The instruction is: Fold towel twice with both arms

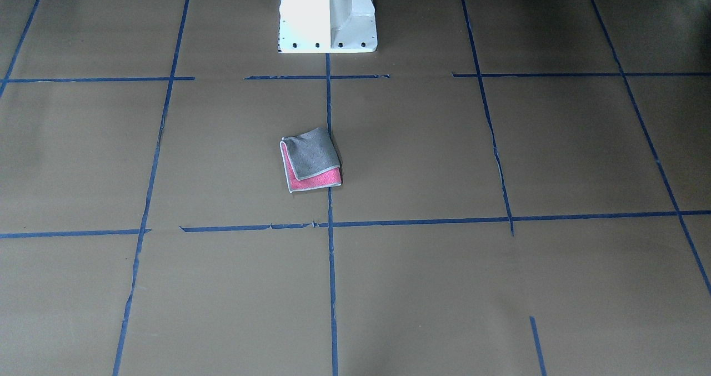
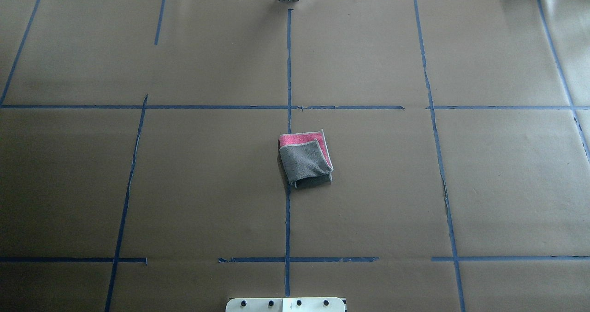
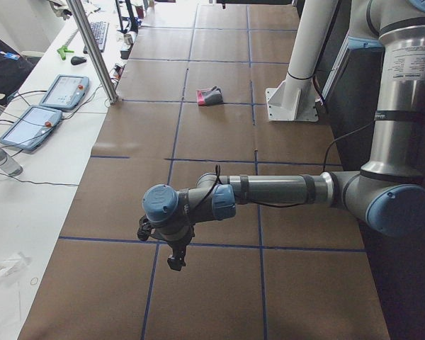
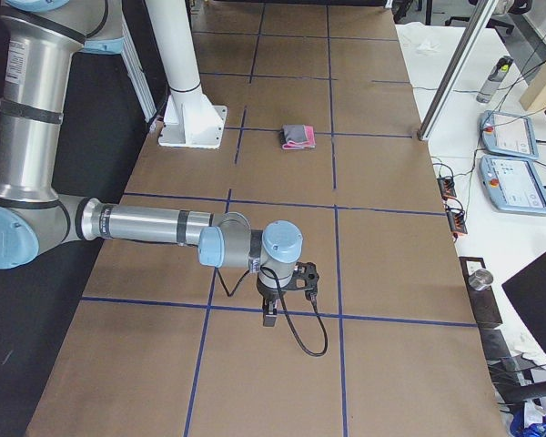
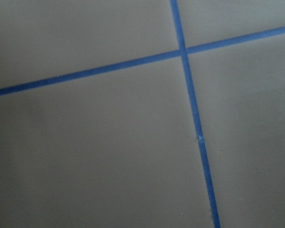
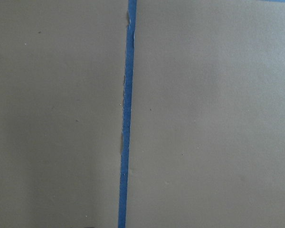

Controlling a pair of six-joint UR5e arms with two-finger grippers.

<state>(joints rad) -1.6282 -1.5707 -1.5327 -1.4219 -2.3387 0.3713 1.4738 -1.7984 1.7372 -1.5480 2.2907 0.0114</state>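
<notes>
The towel (image 2: 305, 159) lies folded into a small square near the table's middle, grey face on top with a pink strip showing along one edge. It also shows in the front-facing view (image 1: 311, 159), the exterior left view (image 3: 210, 96) and the exterior right view (image 4: 299, 136). My left gripper (image 3: 174, 262) hangs over the table's left end, far from the towel. My right gripper (image 4: 269, 315) hangs over the right end, equally far. Both show only in the side views, so I cannot tell whether they are open or shut. Neither holds the towel.
Brown paper with blue tape lines (image 2: 288, 72) covers the table. The white pedestal base (image 1: 328, 15) stands at the robot's side. Tablets (image 3: 60, 92) and cables lie on the white bench beyond the far edge, with a metal post (image 3: 92, 49) there.
</notes>
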